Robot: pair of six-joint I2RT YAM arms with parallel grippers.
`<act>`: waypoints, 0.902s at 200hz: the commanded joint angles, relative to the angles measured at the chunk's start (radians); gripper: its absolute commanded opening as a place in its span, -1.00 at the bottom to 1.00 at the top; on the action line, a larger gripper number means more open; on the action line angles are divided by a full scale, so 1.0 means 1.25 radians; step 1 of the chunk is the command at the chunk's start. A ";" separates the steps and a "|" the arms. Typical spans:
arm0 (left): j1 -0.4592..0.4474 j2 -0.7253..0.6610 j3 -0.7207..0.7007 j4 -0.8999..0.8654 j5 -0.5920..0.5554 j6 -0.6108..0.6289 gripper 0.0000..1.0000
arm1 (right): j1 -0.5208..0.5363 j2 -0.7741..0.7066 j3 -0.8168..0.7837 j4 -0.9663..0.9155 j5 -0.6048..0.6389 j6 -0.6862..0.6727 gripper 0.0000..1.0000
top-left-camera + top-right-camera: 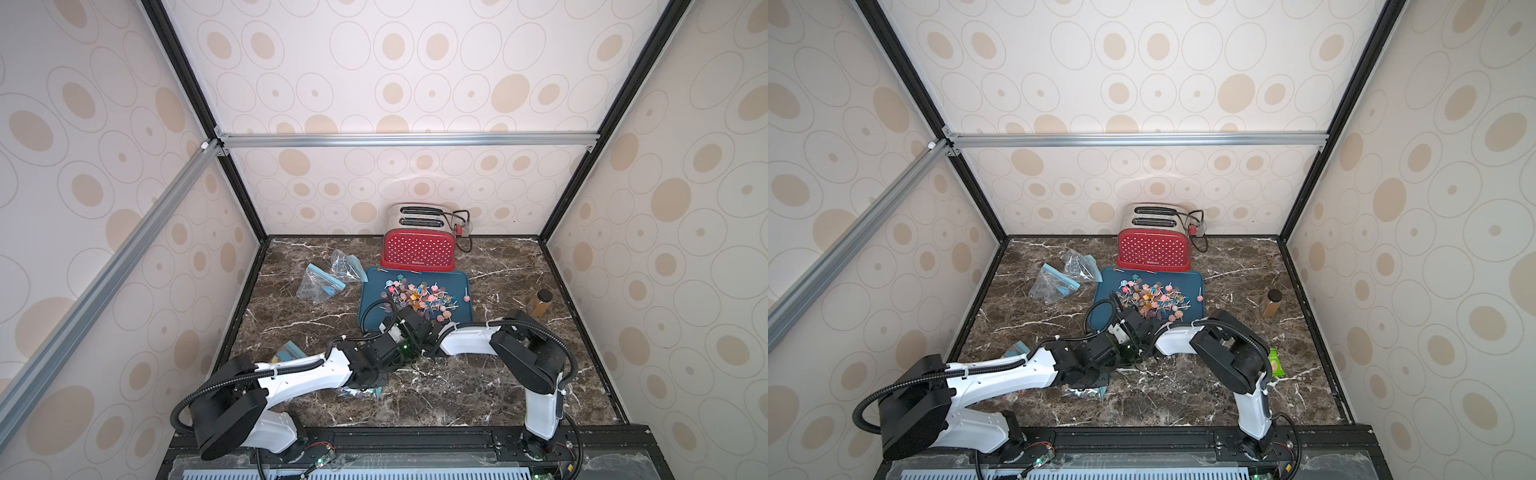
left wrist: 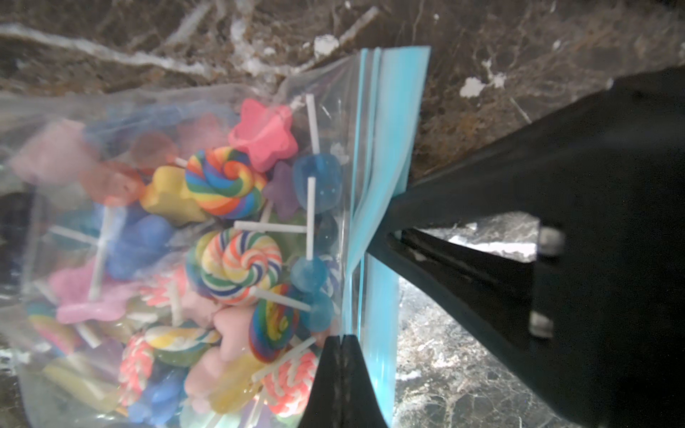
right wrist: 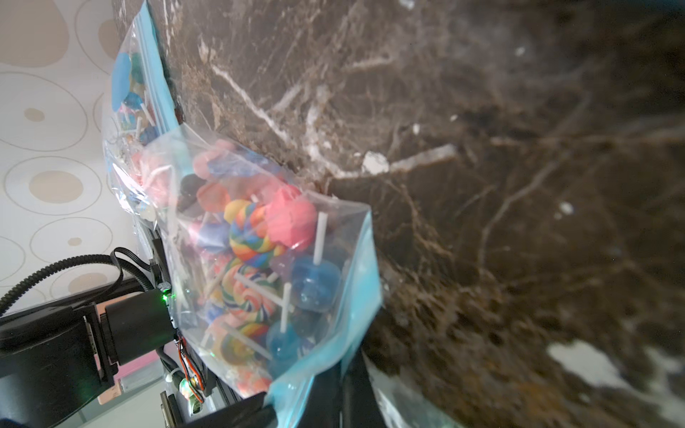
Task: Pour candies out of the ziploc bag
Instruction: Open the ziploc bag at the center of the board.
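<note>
A clear ziploc bag [image 2: 155, 237] with a blue zip strip [image 2: 393, 122] is packed with candies [image 2: 237, 263], lollipops on white sticks. My left gripper [image 2: 341, 339] is shut on the bag's mouth edge beside the strip. My right gripper [image 3: 339, 370] is shut on the blue strip [image 3: 365, 281] further along the same mouth; its black fingers [image 2: 437, 200] show in the left wrist view. The bag [image 3: 259, 259] hangs just above the marble top. In both top views the two wrists meet at the tray's front left corner and hide the bag. More candies [image 1: 419, 297] lie loose on the blue tray [image 1: 370, 307].
A red toaster [image 1: 417, 249] stands behind the tray. Two empty bags [image 1: 320, 284] lie at the back left. Another candy-filled bag [image 3: 137, 92] lies by the left arm, and one more [image 1: 359, 392] under it. A brown bottle [image 1: 539, 302] and a green packet [image 1: 1275, 361] are at the right.
</note>
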 commanded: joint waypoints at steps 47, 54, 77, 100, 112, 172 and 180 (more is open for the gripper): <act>0.009 0.027 0.035 -0.011 -0.029 -0.002 -0.88 | 0.014 -0.044 -0.034 0.005 0.013 -0.002 -1.00; 0.010 0.030 0.039 -0.015 -0.032 0.001 -0.87 | 0.013 -0.051 -0.037 0.004 0.012 -0.003 -1.00; 0.018 0.040 0.047 -0.016 -0.038 0.007 -0.86 | 0.014 -0.072 -0.051 0.003 0.012 -0.005 -1.00; 0.019 0.040 0.052 -0.003 -0.033 0.009 -0.84 | 0.019 -0.085 -0.056 0.004 0.014 -0.005 -1.00; 0.020 0.040 0.052 0.008 -0.029 0.011 -0.82 | 0.020 -0.087 -0.057 0.003 0.014 -0.005 -1.00; 0.025 0.070 0.066 0.014 -0.019 0.022 -0.78 | 0.029 -0.101 -0.062 0.002 0.020 -0.004 -1.00; 0.026 0.070 0.066 0.016 -0.017 0.022 -0.74 | 0.029 -0.103 -0.064 0.002 0.021 -0.004 -1.00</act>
